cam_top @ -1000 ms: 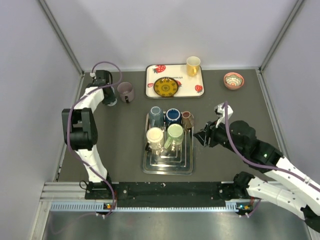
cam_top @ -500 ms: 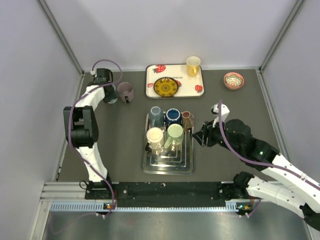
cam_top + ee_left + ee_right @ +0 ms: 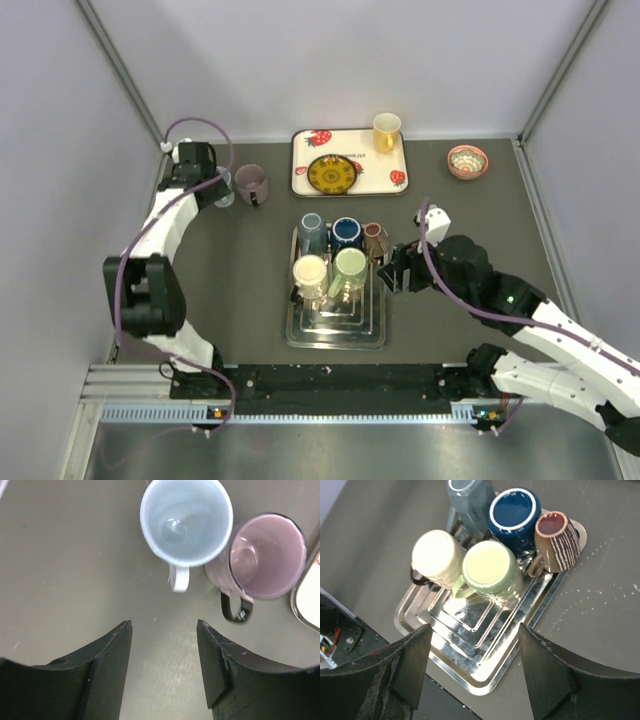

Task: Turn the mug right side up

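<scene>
At far left, reaches out with left gripper (image 3: 164,630) spread, empty, above upright pale blue mug (image 3: 186,520) beside purple mug (image 3: 267,555); hovers over tray (image 3: 485,682) with right gripper (image 3: 472,630) parted, empty.

I'm looking into a robotics lab cell: plain pale panels (image 3: 330,60) enclose a dark tabletop (image 3: 250,260) at 9, 12 and 3 o'clock, with an aluminium mounting rail (image 3: 300,412) at 6.
</scene>
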